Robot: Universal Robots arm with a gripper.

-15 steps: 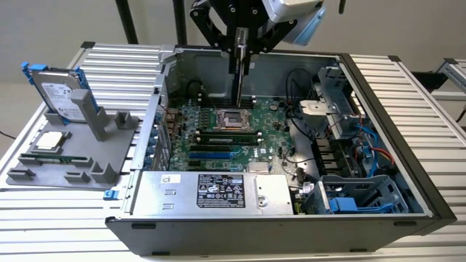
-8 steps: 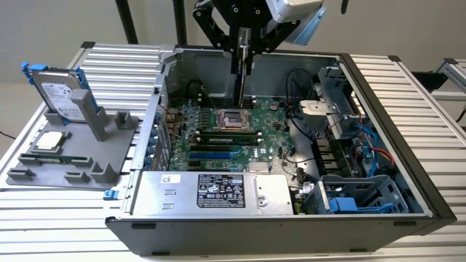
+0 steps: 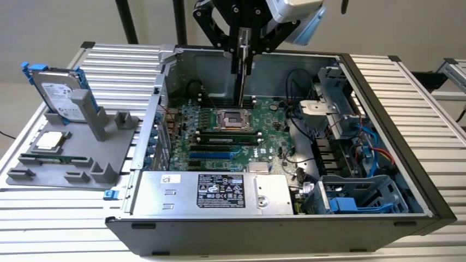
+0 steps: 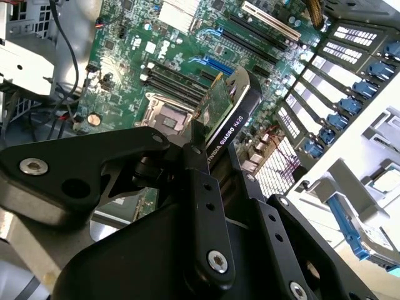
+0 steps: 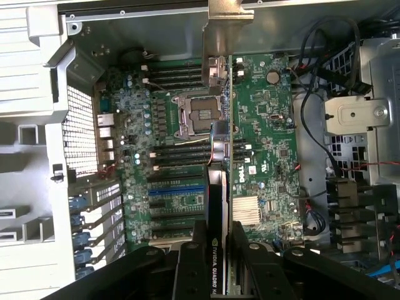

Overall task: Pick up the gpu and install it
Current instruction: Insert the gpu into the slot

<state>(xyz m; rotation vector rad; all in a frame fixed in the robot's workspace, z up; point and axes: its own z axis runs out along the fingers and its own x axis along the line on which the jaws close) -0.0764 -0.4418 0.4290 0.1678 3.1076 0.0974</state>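
Nearest you, the power supply lies along the case's near wall. Just beyond it, the expansion slots run left to right across the motherboard. Farther in, above the processor socket, the gripper is clamped on the gpu. The card hangs upright and clear of the board, thin edge toward the exterior view. It sits by the socket, not over a slot, so hold it square, grip firmly, and mind the black cables on the right.
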